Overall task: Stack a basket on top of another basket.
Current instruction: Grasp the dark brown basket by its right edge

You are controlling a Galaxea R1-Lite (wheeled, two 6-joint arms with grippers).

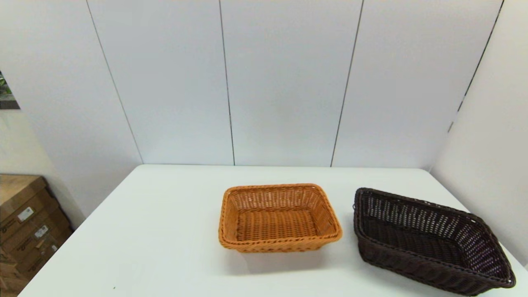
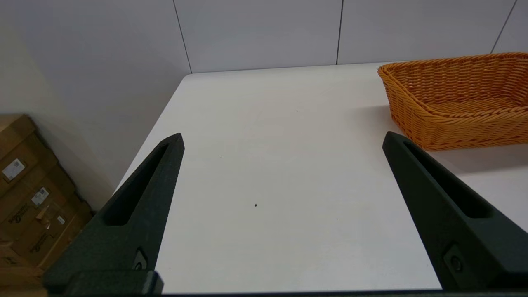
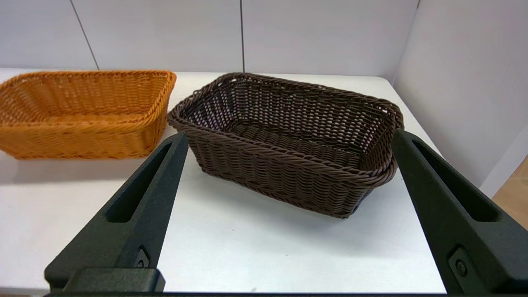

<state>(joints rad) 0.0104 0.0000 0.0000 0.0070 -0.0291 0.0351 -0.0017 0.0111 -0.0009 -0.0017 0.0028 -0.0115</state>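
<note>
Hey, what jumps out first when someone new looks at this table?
Two empty wicker baskets side by side on the white table: the orange-tan basket near the middle, the dark brown basket to its right, angled. Both tools are open, the right tool facing the dark one, the left tool over bare table.

The head camera looked down from above at the table [image 1: 165, 231]. Each wrist camera sat low at the near edge, facing the back wall. All three views shared the orange basket [image 1: 279, 218]; the right wrist's stood nearest the dark basket [image 3: 288, 144].
</note>
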